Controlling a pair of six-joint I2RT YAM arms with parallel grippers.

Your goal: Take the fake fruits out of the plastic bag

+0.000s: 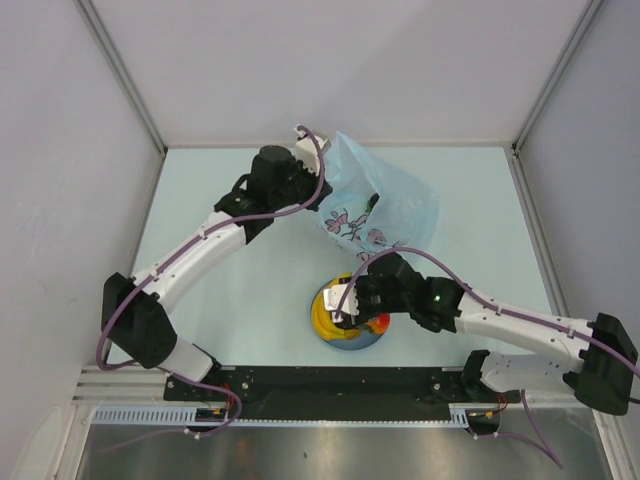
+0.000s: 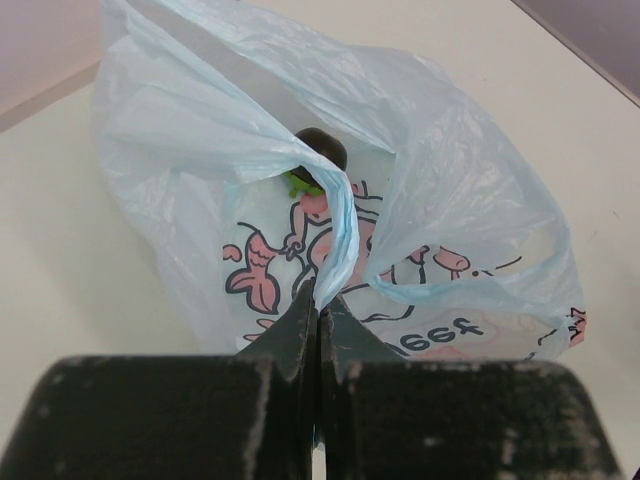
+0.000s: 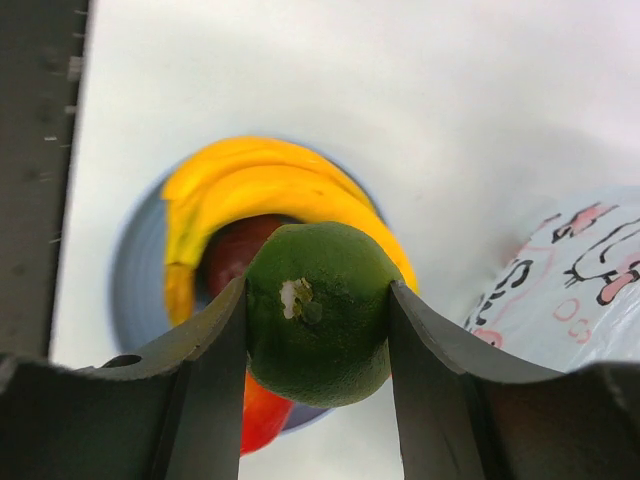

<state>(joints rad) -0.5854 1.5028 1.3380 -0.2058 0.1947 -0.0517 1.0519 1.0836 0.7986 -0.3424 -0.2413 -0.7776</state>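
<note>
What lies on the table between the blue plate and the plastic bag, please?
Nothing lies there: the right wrist view shows only bare table between the blue plate and the plastic bag.

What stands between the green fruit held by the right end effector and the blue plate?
No loose obstacle shows, but the banana and a red fruit already lie on the plate under the green fruit.

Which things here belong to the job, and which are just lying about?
Job: plastic bag, pinched by left pincer; green fruit in right pincer; banana and red fruit, already out; dark fruit inside bag.
Other: blue plate under them; table.
</note>
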